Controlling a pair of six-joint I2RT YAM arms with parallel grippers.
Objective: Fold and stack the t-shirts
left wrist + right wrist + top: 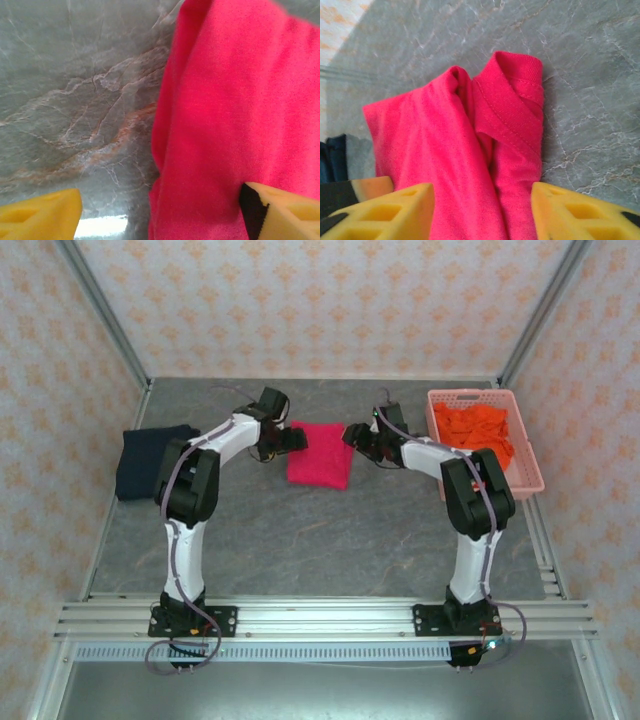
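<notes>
The pink shirt [320, 455] lies folded small on the counter [330, 540], mid-way along and toward the far edge. Both claws are at its sides. The left claw [296, 438] is spread, one finger over bare counter and one on the cloth. The right claw [352, 435] is also spread, astride the ribbed edge and pinching nothing. Folding looks about done. Next comes stacking: pinch both sides and carry it to the navy shirt [150, 460] at the left edge, keeping the loose flap from opening. The left arm lies across that path. The orange shirt [478, 430] waits in the basket [470, 393] at the far right corner.

Grey marbled table [300, 540], navy t-shirt [150, 462], crimson-pink t-shirt [322, 465], pink basket [470, 394]
</notes>
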